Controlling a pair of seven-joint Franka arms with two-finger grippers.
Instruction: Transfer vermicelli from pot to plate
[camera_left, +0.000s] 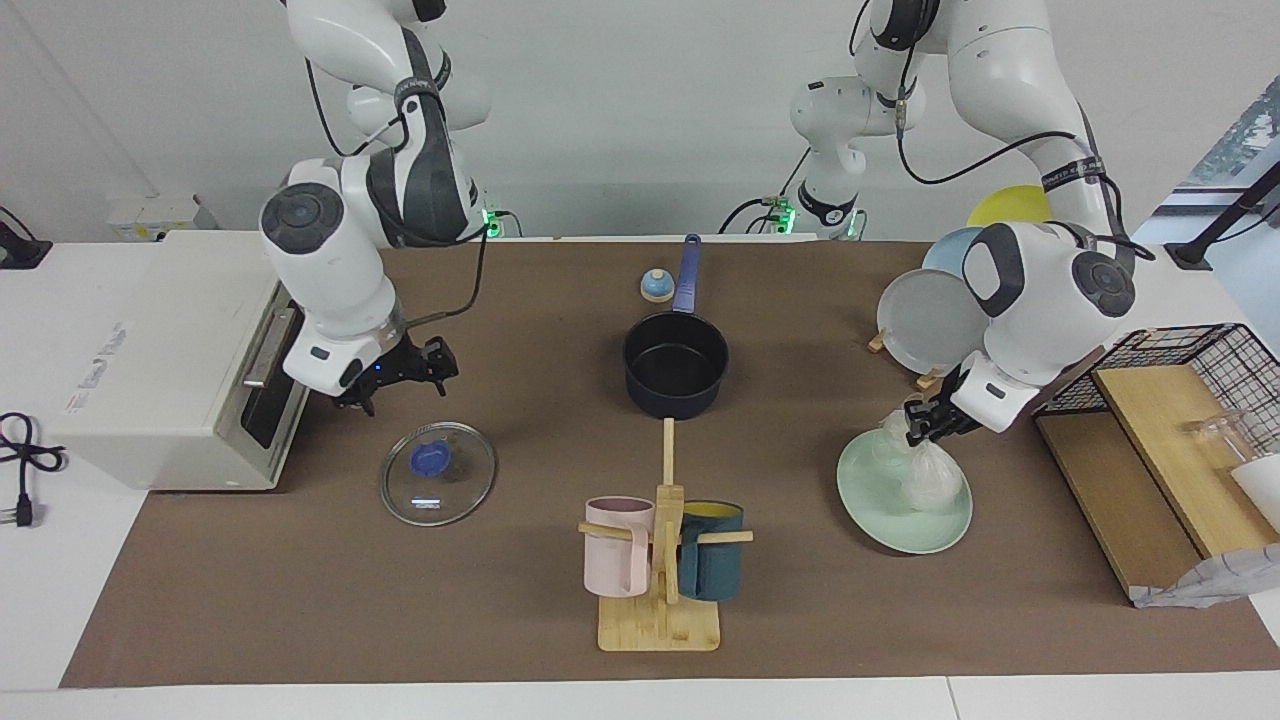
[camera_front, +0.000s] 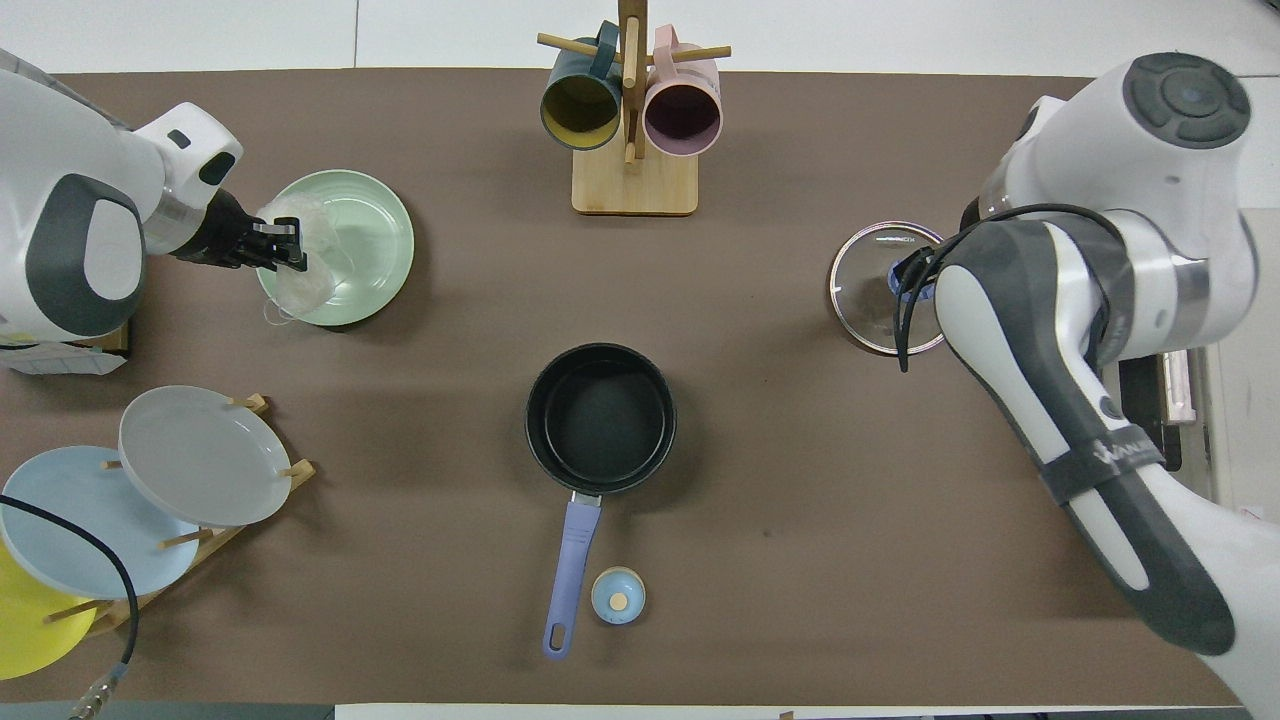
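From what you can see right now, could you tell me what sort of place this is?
Probably a lab bench staged as a kitchen: two robot arms work over a brown mat holding a pot, a mug rack and a mint plate, against bare white walls.

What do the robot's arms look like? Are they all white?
Mostly white, rounded and chunky, with dark grey panels and round grey caps at the joints. Thin black cables loop along both arms. Each ends in a small black pincer: the left pincer and the right pincer. A dark band with tiny white lettering wraps each forearm.

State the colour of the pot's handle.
The pot has a blue, slightly purplish handle, clearest in the overhead view.
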